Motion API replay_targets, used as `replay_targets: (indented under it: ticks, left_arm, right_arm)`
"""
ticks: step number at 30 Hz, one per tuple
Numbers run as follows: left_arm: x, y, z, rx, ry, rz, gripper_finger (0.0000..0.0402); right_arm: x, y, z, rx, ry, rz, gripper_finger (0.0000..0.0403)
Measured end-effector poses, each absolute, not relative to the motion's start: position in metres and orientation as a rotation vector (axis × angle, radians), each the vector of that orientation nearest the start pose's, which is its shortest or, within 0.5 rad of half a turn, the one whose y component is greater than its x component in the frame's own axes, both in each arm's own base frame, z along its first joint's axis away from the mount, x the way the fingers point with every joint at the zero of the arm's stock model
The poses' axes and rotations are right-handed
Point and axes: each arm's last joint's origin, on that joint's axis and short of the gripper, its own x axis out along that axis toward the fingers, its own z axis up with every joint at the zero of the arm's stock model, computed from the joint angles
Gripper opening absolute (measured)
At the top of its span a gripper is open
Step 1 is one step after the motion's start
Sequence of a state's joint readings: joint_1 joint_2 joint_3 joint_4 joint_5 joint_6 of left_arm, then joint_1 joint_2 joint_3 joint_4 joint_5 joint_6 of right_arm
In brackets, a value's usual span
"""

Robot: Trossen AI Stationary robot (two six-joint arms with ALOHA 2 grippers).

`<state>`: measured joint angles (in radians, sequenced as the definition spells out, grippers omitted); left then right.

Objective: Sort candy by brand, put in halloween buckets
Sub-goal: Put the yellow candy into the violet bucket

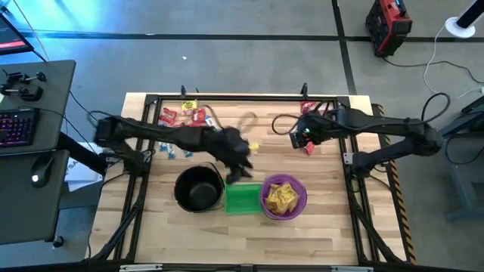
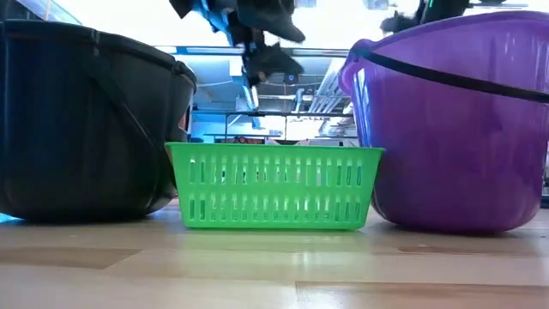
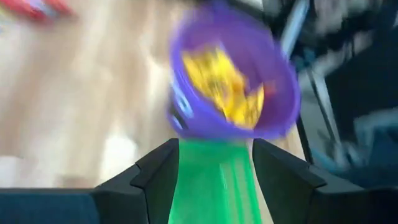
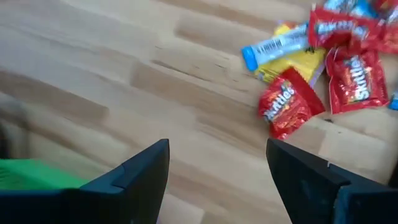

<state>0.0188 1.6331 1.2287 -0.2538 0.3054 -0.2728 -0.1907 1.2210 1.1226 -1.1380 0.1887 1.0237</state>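
Reaching in from the left side of the wooden desk (image 1: 318, 234), the left gripper (image 1: 240, 172) hangs over the square green basket (image 1: 243, 198); its jaws stand apart with nothing between them, and the left wrist view looks down between them onto green plastic. Behind that arm, near the desk's far left edge, lies a heap of candy (image 1: 184, 115): red Skittles bags with a yellow piece and blue-and-white wrappers, and a few more blue-and-white pieces (image 1: 175, 150) lie closer in. The three buckets sit in a row near the front: the round black pail (image 1: 198, 189) on the left, the green basket touching or just beside it in the middle, and the round purple bucket (image 1: 283, 198) on the right, holding yellow candies (image 1: 281, 196). A yellow mark shows on the left gripper. Farther right, the right gripper (image 1: 296, 136) hovers above the desk near the far edge, jaws wide open and empty, with a red candy (image 1: 308, 148) just beside it.
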Motion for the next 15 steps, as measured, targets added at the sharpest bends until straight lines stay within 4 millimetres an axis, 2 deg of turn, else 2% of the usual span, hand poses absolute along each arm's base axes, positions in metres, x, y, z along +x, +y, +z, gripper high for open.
replay_targets:
  ticks: [4,10,15]
  left_arm:
    - [0.329,0.015,0.296,-0.433,0.518,-0.057,0.0189]
    - [0.291,0.020,0.344,-0.381,0.320,0.084,0.0188]
    - [0.273,0.023,0.363,-0.402,0.205,0.257,0.0188]
  right_arm:
    - [0.198,-0.075,0.256,0.883,1.017,-0.983,0.0261]
    - [0.190,-0.117,0.213,0.856,1.070,-1.061,0.0261]
    - [0.195,-0.139,0.182,0.813,1.188,-1.051,0.0261]
